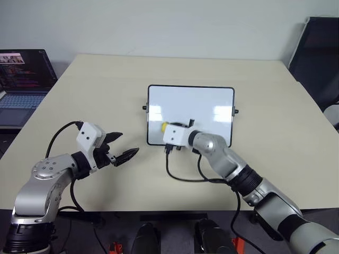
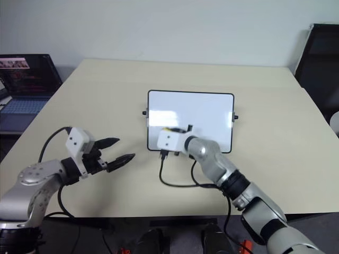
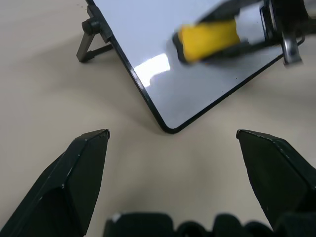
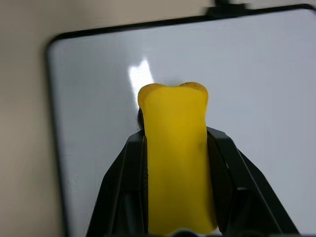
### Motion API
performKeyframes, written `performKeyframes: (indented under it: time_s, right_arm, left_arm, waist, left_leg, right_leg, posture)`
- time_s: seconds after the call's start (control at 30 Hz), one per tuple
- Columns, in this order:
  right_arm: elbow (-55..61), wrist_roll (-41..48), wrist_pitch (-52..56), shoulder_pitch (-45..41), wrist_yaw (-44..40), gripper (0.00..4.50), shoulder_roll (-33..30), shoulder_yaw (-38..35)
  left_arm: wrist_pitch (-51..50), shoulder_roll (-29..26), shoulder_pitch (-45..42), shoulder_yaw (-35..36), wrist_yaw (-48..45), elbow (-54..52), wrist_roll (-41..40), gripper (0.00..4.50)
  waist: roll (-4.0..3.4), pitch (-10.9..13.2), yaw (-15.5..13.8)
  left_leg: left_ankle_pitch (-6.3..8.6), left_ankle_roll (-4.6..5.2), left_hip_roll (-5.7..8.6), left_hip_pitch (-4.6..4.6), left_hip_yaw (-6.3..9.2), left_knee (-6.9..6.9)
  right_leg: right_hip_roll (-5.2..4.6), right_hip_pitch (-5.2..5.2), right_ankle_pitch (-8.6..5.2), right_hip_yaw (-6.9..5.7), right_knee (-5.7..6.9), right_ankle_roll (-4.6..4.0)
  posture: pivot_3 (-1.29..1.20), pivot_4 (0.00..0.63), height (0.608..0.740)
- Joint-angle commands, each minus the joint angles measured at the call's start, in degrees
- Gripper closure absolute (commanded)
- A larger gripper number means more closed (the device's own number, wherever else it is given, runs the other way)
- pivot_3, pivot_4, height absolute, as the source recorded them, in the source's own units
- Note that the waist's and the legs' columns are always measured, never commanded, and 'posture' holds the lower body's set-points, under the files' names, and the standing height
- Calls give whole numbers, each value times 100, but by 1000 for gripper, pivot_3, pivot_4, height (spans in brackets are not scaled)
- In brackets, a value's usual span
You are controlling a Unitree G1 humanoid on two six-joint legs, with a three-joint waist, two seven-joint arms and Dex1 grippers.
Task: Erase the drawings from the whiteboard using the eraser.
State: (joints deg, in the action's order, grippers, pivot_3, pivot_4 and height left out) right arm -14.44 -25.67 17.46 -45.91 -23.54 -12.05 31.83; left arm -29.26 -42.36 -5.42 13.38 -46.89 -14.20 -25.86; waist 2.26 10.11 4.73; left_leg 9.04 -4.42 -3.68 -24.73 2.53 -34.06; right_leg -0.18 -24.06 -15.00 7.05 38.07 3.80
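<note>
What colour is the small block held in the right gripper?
Bright yellow. The small oblong eraser shows best in the right wrist view, clamped between the right gripper's black fingers.

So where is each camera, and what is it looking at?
Left eye view: on the head, looking down at the table, whiteboard and laptop; both arms show.
Right eye view: beside it, same scene.
Left wrist view: on the left arm, looking along the open left tool at the whiteboard's corner.
Right wrist view: on the right arm; the right tool grips the yellow eraser over the whiteboard.
Both wrist views share the eraser and whiteboard.
</note>
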Motion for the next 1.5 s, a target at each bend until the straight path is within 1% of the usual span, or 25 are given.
performKeyframes:
  time_s: [0.03,0.17,0.27,0.3,0.37,0.43,0.5,0.57,0.7,0.8,0.93,1.2,1.33,1.43,1.5]
  right_arm:
    - [-97,-16,93,20,-65,3283,-42,-207]
    - [107,-20,215,216,-680,3283,-157,-15]
    - [384,-57,410,455,-1299,3283,-368,162]
    - [412,-103,448,477,-1318,3283,-416,136]
    - [419,-139,491,457,-1287,3283,-443,50]
    - [289,-147,424,288,-1018,3283,-400,-157]
    - [42,-139,319,61,-543,3283,-381,-460]
    - [-189,-71,269,-163,-251,3284,-532,-774]
    - [-446,30,246,-328,-136,3284,-905,-1166]
    - [-507,78,287,-231,-151,3284,-1117,-1365]
    - [-315,117,392,30,-331,3284,-1173,-1405]
    - [548,310,556,442,-701,3284,-680,-1184]
    - [663,260,572,649,-763,3284,-675,-1149]
    - [923,362,592,832,-796,3284,-745,-1306]
    - [1389,581,726,1024,-783,3284,-766,-1660]
  left_arm:
    - [139,-22,-42,37,-19,-125,-7,0]
    - [156,-9,-19,33,-23,-123,-11,0]
    - [178,-6,-6,20,-26,-110,-14,0]
    - [188,-9,3,14,-32,-106,-13,0]
    - [195,-13,11,5,-43,-100,-15,0]
    - [202,0,-11,-3,-61,-81,-37,0]
    - [221,17,-39,-29,-64,-63,-30,0]
    - [222,28,-38,-37,-74,-67,-42,0]
    - [230,34,-19,-35,-95,-68,-52,0]
    - [235,46,-21,-36,-116,-62,-54,0]
    - [238,71,-22,-40,-147,-62,-55,0]
    - [191,86,-150,-74,-198,-47,-88,0]
    - [172,125,-260,-121,-193,-80,-122,0]
    - [139,140,-390,-191,-196,-151,-177,0]
    - [108,146,-574,-288,-212,-189,-216,0]
  waist:
    - [5,-3,2]
    - [5,-3,5]
    - [6,-4,2]
    - [5,-4,2]
    - [5,-4,4]
    - [6,-4,1]
    - [4,-3,0]
    - [4,-2,-4]
    - [8,-5,-23]
    - [13,-8,-4]
    - [18,-13,9]
    - [20,-14,45]
    - [19,-14,38]
    - [20,-15,28]
    - [19,-13,-4]
  left_leg:
    - [0,0,-1,0,0,0]
    - [0,0,-3,0,0,6]
    - [0,0,-3,0,0,7]
    - [0,0,-3,0,0,6]
    - [0,0,-2,0,-1,3]
    - [0,1,-2,2,0,2]
    - [-1,1,-1,2,0,1]
    - [-2,2,0,2,0,-1]
    - [-6,3,5,2,0,-13]
    - [-6,3,7,2,-4,-17]
    - [-10,8,4,11,-7,-18]
    - [-9,8,-2,25,-9,-1]
    - [-9,8,-1,28,-9,-1]
    - [-9,7,-1,27,-10,-2]
    - [-9,7,-1,26,-9,-1]
  right_leg:
    - [0,1,0,0,0,0]
    - [3,1,-3,-1,-1,2]
    - [3,2,-4,-1,-2,4]
    - [2,2,-4,-1,-2,4]
    - [2,2,-4,0,1,4]
    - [2,2,-1,-1,2,1]
    - [1,1,0,-2,1,0]
    - [0,1,1,0,0,-2]
    - [-10,-4,1,-3,-13,-2]
    - [-15,1,1,-1,-23,-2]
    - [-13,26,2,0,-2,0]
    - [-5,30,1,2,-5,1]
    - [-6,30,1,3,-4,1]
    - [-7,31,1,3,-8,1]
    - [-6,31,1,1,-8,1]
  posture:
    - [0,150,740]
    - [0,150,740]
    - [0,150,740]
    - [0,150,740]
    - [0,150,740]
    - [0,150,740]
    - [0,150,740]
    - [0,150,740]
    - [0,150,740]
    - [0,150,740]
    - [0,150,740]
    - [0,150,740]
    - [0,150,740]
    - [0,150,740]
    - [0,150,740]
